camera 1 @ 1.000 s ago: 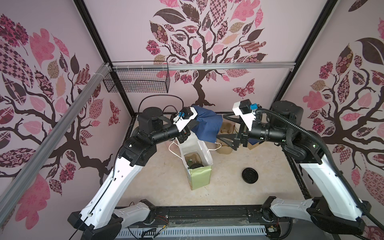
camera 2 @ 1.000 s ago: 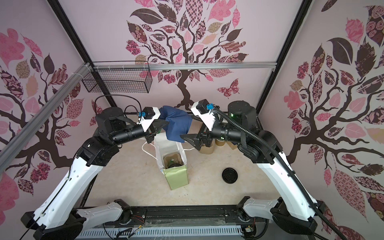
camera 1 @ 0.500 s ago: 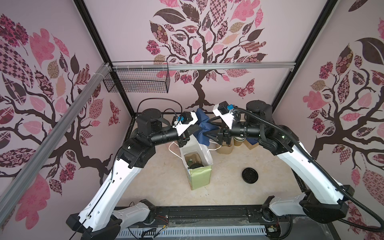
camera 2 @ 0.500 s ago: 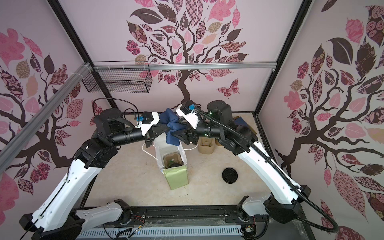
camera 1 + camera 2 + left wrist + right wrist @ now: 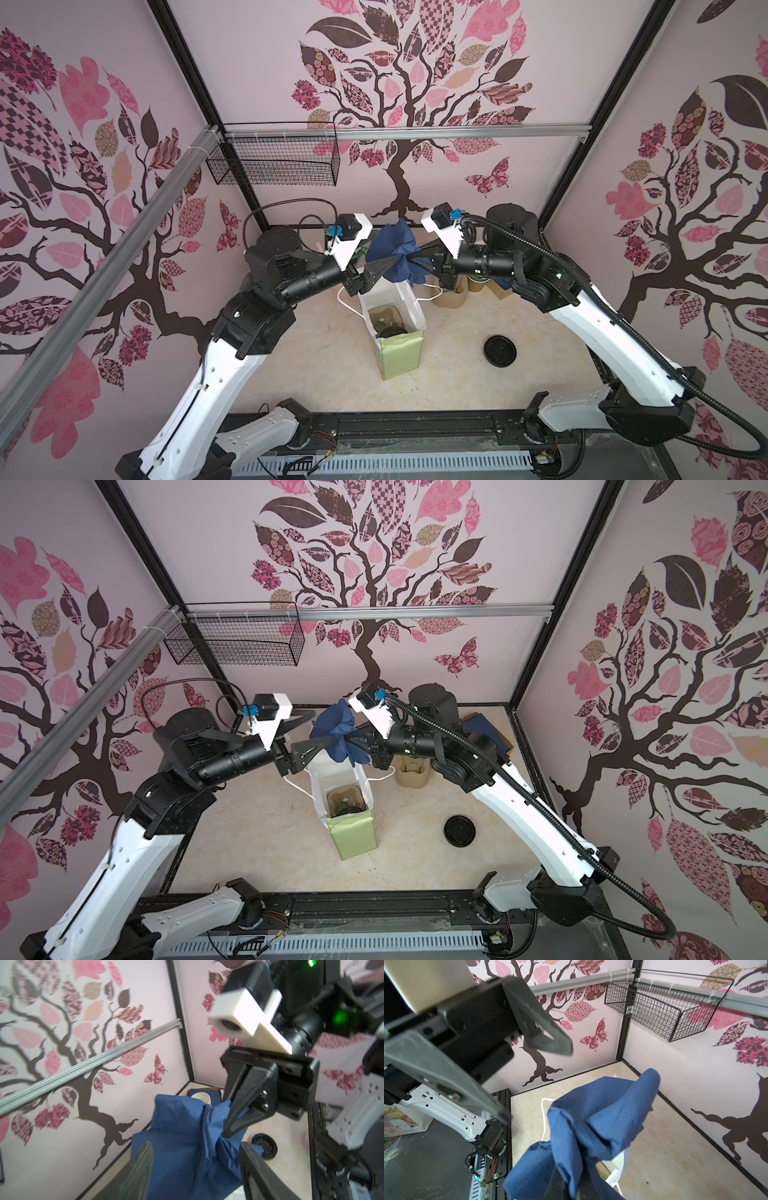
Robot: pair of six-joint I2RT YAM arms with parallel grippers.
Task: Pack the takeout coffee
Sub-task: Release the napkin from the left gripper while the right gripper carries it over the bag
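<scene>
Two arms meet high over the middle of the table (image 5: 311, 365), each tool pointing at the other across a crumpled blue cloth (image 5: 395, 249). The right tool (image 5: 409, 261) is clamped on that cloth: in the left wrist view its two black fingers (image 5: 251, 1093) come together to a point with a fold of the fabric pinched between them, while the rest of the cloth bunches above the grip and hangs below it. The left tool (image 5: 323, 726) stands apart. Its fingers (image 5: 139, 1172) show spread wide in the left wrist view with the cloth between them, and whether either one touches the fabric cannot be told.

Directly below the cloth stands an upright paper bag (image 5: 400, 353), pale green outside and white inside, its mouth open and its white cord handles looping out to either side. The takeout coffee (image 5: 388, 331) sits down inside the bag, toward the near wall. From above only its round black lid and a sliver of green show, next to something tan inside the bag.

To the right of the bag, well apart from it, a loose black lid (image 5: 500, 351) lies flat on the table. Behind the bag, near the back wall, stands a tan moulded cup carrier (image 5: 411, 771), and the left wrist view catches a cream-lined cup (image 5: 201, 1096) in the far corner. A black wire basket (image 5: 274, 164) hangs from the rail at the back left
</scene>
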